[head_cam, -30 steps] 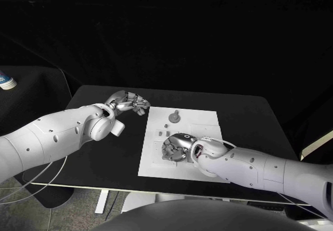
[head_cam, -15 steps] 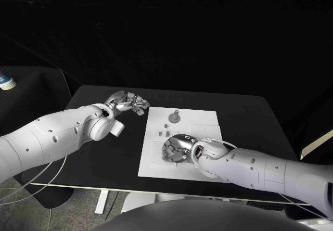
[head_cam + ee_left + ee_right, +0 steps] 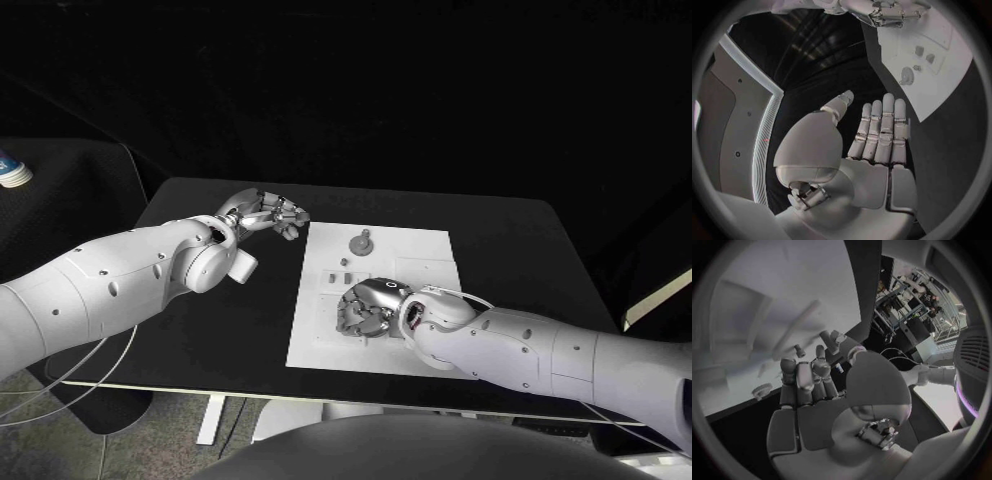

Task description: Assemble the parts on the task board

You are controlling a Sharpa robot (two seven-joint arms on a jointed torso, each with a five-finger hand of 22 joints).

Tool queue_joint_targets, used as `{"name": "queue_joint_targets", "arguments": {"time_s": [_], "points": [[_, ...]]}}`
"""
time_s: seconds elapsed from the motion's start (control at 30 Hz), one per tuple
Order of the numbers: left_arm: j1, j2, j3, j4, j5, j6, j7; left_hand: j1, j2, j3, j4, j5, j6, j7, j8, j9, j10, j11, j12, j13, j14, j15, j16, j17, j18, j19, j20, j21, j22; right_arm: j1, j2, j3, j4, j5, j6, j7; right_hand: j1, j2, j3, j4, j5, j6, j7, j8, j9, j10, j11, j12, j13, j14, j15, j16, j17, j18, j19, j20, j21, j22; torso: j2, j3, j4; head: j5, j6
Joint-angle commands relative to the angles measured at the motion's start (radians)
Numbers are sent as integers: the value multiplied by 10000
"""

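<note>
Black tabletop (image 3: 534, 250) under dark surroundings carried a white board (image 3: 418, 245) at its middle. The right robot hand (image 3: 369, 308) hovered over the board's near half, fingers curled down toward the surface; whether it pinched a part could not be told, since the fingertips were hidden beneath it. From its wrist camera the fingers (image 3: 798, 377) lay bent close over the pale board. The left robot hand (image 3: 270, 213) hovered over bare tabletop just beside the board's far left corner, holding nothing; its wrist camera showed the fingers (image 3: 882, 127) straight and side by side, the thumb apart. Beyond the right hand, small parts (image 3: 342, 267) lay on the board's left middle, and a round knobbed piece (image 3: 362, 241) stood near the far edge. Risk, as a judgement: the right hand covered its own work, so a part could tip or slide unseen if the fingers pressed off-centre, and the board might shift because the left hand was not steadying it.
</note>
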Motion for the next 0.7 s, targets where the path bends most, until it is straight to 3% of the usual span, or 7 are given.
{"name": "queue_joint_targets", "arguments": {"time_s": [0.03,0.17,0.3,0.4,0.57,0.7], "points": [[5,33,5,-28,69,138,60,-56,8,-7,60,21,0,22,-33,13,74,5,-54,8,91,-7,-37,-10,101,-86,-10,-57,12,-5,-68,1,83,4,-460,137,-11,-78,-77,9,6,-338,247,-63,-9,-54,45,47,13,-80,-4,599,17,99,-84,11,1426,17,3,2,-7,-17,1],[5,43,5,-65,69,144,65,-57,8,-7,60,21,0,22,-34,13,74,6,-55,9,92,-7,-39,-11,101,-86,-10,-57,12,-1,-262,32,294,75,-603,195,-6,-83,-84,7,6,-350,248,-65,-11,-58,46,47,14,-81,-4,600,18,100,-86,11,1426,19,-1,6,-12,-43,1],[5,41,5,-97,69,144,62,-59,8,-8,61,21,-1,23,-34,13,74,6,-57,9,92,-7,-42,-11,100,-86,-10,-58,13,25,-464,154,470,237,-1070,182,-4,-90,-93,5,6,-358,248,-64,-13,-62,47,48,16,-83,-4,601,19,100,-87,11,1426,21,-8,5,-10,-86,1],[5,48,5,-129,69,143,62,-59,8,-8,61,21,-2,23,-34,13,74,6,-58,9,93,-7,-43,-11,100,-87,-10,-58,13,61,-645,365,615,377,-1214,198,-15,-94,-110,14,4,-359,248,-58,-13,-66,48,51,19,-83,-4,603,20,99,-87,11,1426,24,-5,6,-13,-95,1],[5,44,5,-182,69,150,54,-60,8,-8,62,21,-3,23,-35,13,73,6,-60,9,93,-7,-45,-12,100,-87,-10,-58,13,261,-966,539,891,890,-1491,309,-89,-90,-196,70,4,-355,246,-20,-8,-73,55,69,34,-82,-2,616,25,92,-82,15,1431,42,-3,15,-21,-95,1],[5,41,4,-224,69,153,46,-62,8,-8,62,21,-4,23,-35,13,73,6,-62,9,94,-7,-48,-12,100,-87,-10,-58,13,562,-1439,851,1194,1589,-1503,413,-90,11,-204,109,18,-304,236,38,8,-50,51,98,51,-66,-6,630,28,97,-62,13,1439,62,-5,15,-20,-164,1]]}}
